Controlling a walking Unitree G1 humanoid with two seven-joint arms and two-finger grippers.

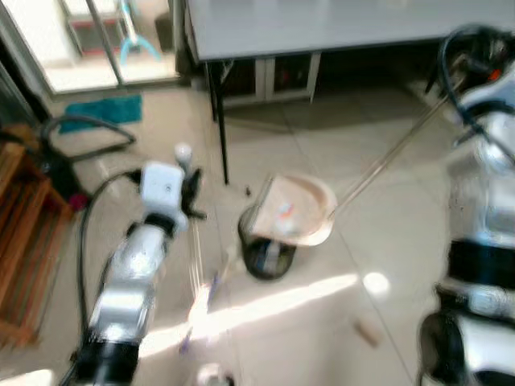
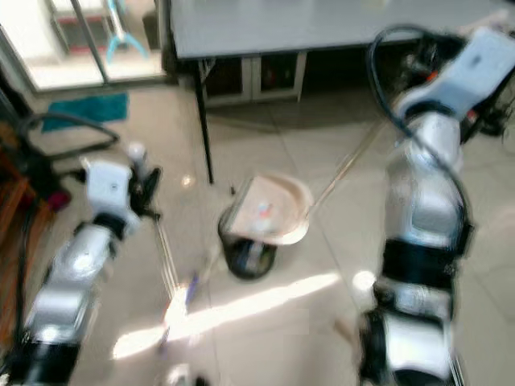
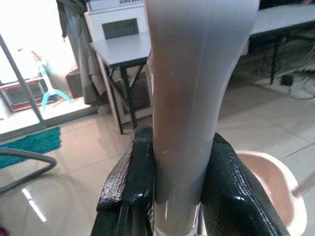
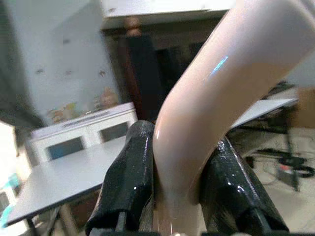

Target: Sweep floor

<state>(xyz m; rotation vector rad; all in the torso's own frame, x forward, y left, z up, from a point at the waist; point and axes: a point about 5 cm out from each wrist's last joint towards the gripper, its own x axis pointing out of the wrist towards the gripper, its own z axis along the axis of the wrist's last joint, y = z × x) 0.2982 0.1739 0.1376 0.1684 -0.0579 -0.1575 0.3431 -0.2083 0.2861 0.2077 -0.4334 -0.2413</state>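
Emptying step: right gripper (image 4: 179, 196) clamps dustpan handle (image 1: 386, 161), pan (image 1: 294, 209) tipped over bin (image 1: 265, 253), frame centre. Left gripper (image 3: 179, 196) clamps broom handle (image 3: 189, 98). Next: tilt more, shake debris out.

- One dustpan (image 1: 294, 211) – to the right of the left gripper (image 3: 172, 196)
- One bin (image 1: 265, 253)
- One broom (image 1: 201, 297)
- One table (image 1: 322, 24) (image 3: 123, 49)
- One teal mat (image 1: 100, 110)

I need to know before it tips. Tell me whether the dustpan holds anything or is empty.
Not empty: the dustpan, held over the black bin, has a small pale scrap with a red speck in its tray. The blur hides what the scrap is.
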